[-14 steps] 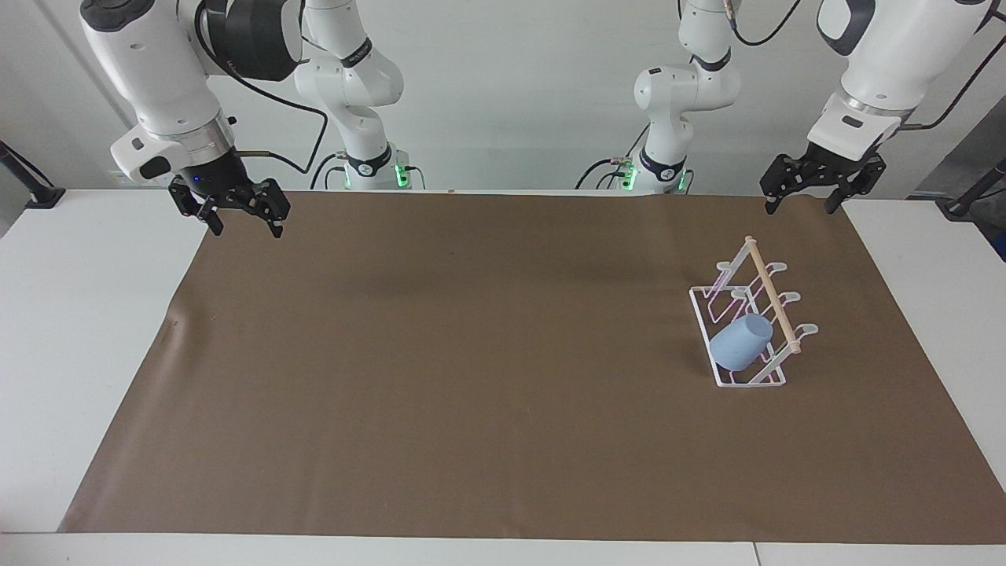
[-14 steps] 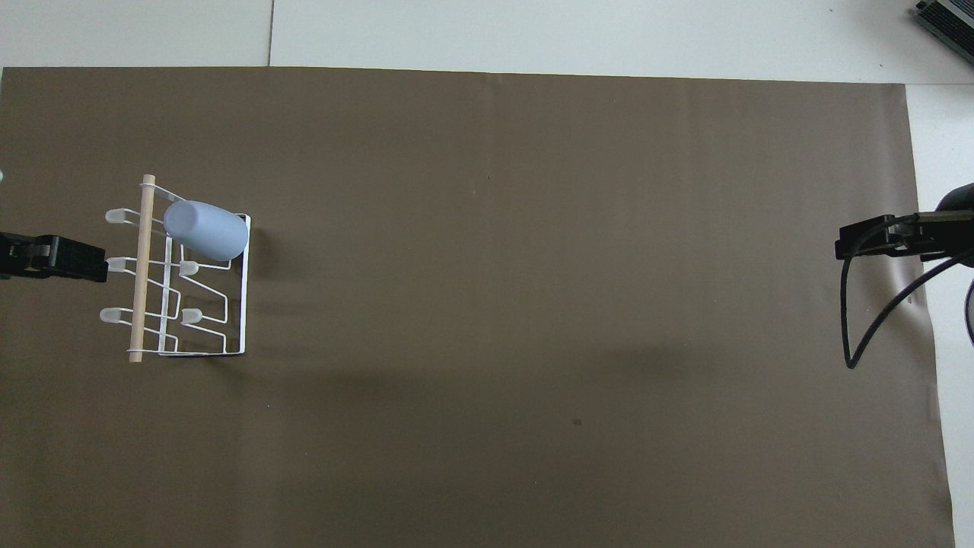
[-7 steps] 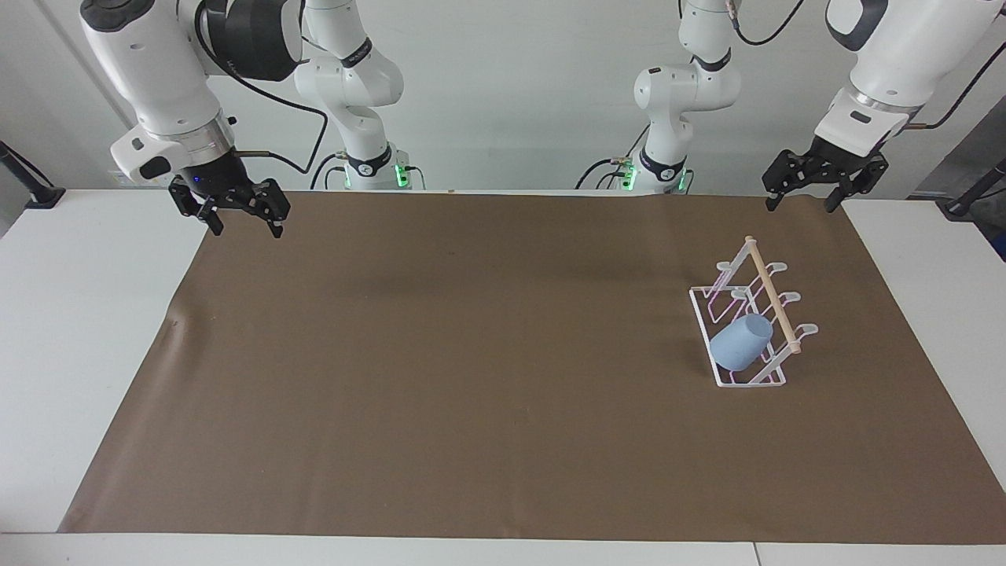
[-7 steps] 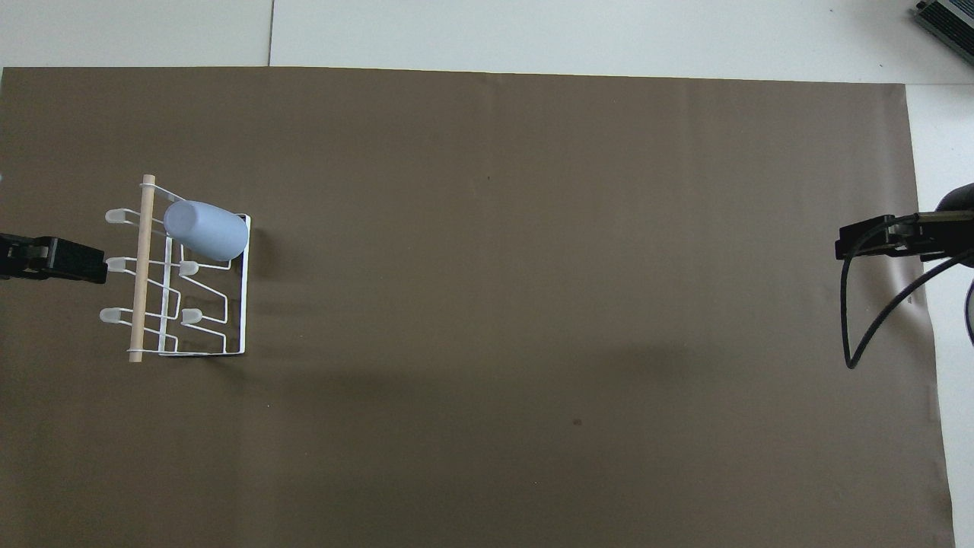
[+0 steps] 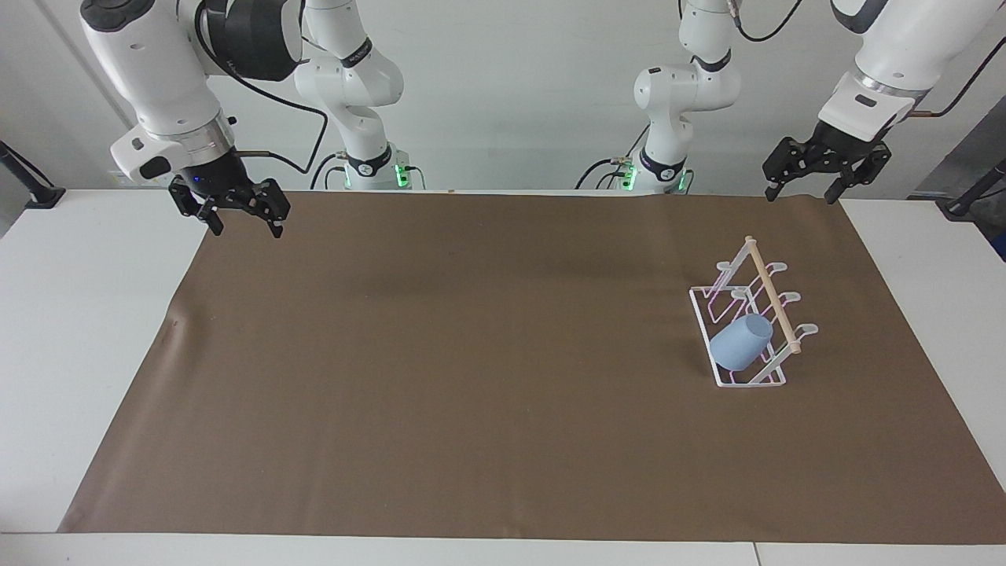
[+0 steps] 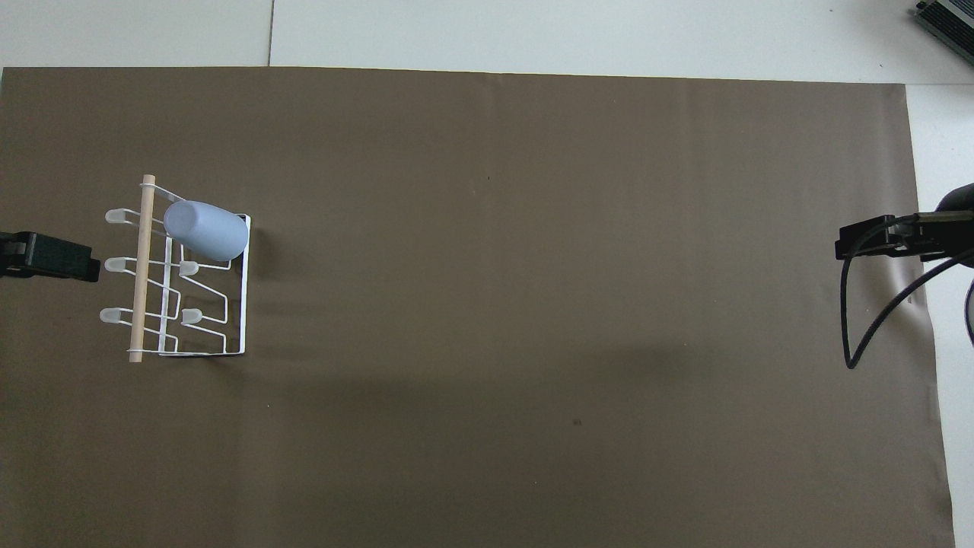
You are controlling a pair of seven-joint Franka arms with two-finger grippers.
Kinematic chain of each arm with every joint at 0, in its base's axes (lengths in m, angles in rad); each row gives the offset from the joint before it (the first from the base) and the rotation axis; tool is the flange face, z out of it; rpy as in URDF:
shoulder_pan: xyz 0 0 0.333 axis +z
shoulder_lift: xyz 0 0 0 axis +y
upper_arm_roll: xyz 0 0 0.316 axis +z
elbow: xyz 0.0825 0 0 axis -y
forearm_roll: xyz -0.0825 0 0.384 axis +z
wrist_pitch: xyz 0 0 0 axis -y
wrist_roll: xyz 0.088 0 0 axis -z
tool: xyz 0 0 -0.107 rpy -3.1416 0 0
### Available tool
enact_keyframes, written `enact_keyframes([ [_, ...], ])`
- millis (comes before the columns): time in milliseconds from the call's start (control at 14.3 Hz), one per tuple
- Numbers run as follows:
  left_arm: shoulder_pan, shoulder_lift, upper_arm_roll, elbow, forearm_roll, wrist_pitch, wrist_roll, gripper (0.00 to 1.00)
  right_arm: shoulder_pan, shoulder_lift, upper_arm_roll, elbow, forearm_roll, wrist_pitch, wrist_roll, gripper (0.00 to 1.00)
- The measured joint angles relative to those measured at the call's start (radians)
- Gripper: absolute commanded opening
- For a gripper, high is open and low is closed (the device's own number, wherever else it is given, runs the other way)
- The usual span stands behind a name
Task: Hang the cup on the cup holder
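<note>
Facing view is showing the desk (image 5: 47, 330) lying under a brown mat (image 5: 471, 362); the cup holder (image 5: 750, 314) is standing on that mat toward the left arm's end of the desk, well in from the desk edge farthest from the robots; its wooden dowel (image 5: 772, 295) is running along its top, slanting from the robots' edge toward the edge farthest from them; the cup (image 5: 741, 343) is sitting mouth-down and tilted on a slanted prong at the end of the cup holder farthest from the robots, its closed base pointing up toward the dowel; the other prongs are standing bare.

The left gripper (image 5: 802, 192) is hanging in the air over the mat at the left arm's end of the desk, apart from the cup holder, its jaws spread wide and holding nothing; the right gripper (image 5: 244, 226) is waiting over the mat at the right arm's end of the desk, its jaws also spread wide and gripping nothing.

Overhead view is showing the cup (image 6: 205, 229) lying across the wire frame beside the dowel (image 6: 142, 268); the cup holder (image 6: 228, 320) is resting flat on the mat (image 6: 533, 304); only part of the left gripper (image 6: 57, 259) is entering at the picture's edge just beside the cup holder's tabs, and part of the right gripper (image 6: 875, 237) is showing near the mat's edge at the right arm's end, with a black cable (image 6: 848, 320) looping below it.
</note>
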Motion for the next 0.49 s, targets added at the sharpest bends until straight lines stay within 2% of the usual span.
enact_keyframes([
  [490, -0.003, 0.001, -0.005, -0.001, -0.001, -0.015, 0.006, 1.00, 0.000, 0.000, 0.000, 0.000, 0.000, 0.000, 0.000, 1.00],
])
